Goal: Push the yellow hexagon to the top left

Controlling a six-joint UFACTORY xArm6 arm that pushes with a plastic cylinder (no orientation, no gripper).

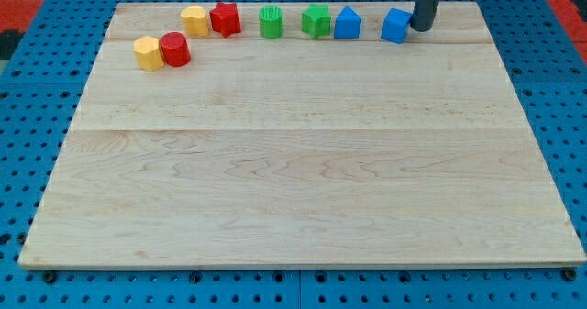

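Two yellow blocks lie at the view's top left. One yellow hexagon (148,52) touches a red cylinder (174,49) on its right. The other yellow block (194,20) sits higher, touching a red star-like block (226,19); its shape is hard to tell. My tip (423,27) is at the view's top right, just right of a blue cube (396,25) and touching or nearly touching it, far from the yellow blocks.
A green cylinder (271,22), a green star-like block (316,21) and a second blue block (348,23) stand in a row along the top edge of the wooden board (303,162). Blue pegboard surrounds the board.
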